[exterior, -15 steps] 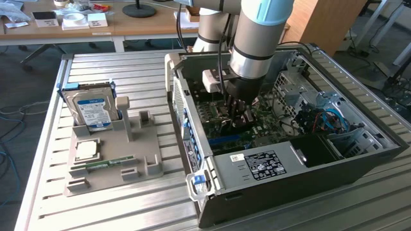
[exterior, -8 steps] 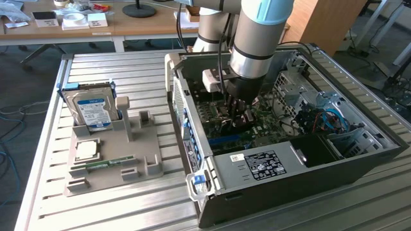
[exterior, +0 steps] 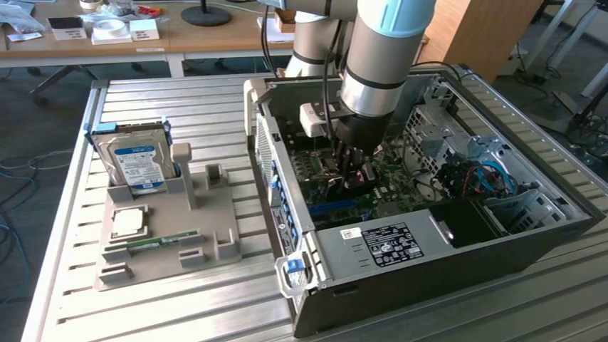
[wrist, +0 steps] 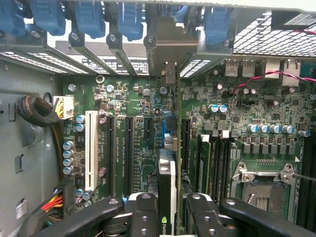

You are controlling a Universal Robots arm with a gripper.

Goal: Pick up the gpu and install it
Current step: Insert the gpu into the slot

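My gripper (exterior: 349, 169) reaches down into the open computer case (exterior: 532, 235), just above the green motherboard (exterior: 399, 189). In the wrist view the gripper (wrist: 171, 213) is shut on the gpu (wrist: 167, 185), a thin dark card seen edge-on between the black fingers (wrist: 143, 212). The card stands upright over the motherboard (wrist: 138, 98), in line with a long slot (wrist: 180, 143). Its silver bracket (wrist: 168, 74) points at the rear slot openings. Whether the card's edge touches the slot I cannot tell. In the exterior view the gpu (exterior: 334, 184) is a dark shape below the wrist.
A grey fixture tray (exterior: 218, 214) at the exterior view's left holds a blue-labelled hard drive (exterior: 138, 164), a CPU (exterior: 128, 222) and a green RAM stick (exterior: 164, 242). Case walls, the power supply (exterior: 389, 246) and cables (exterior: 480, 178) surround the gripper. A white slot (wrist: 91, 150) and an empty CPU socket (wrist: 261, 190) flank the card.
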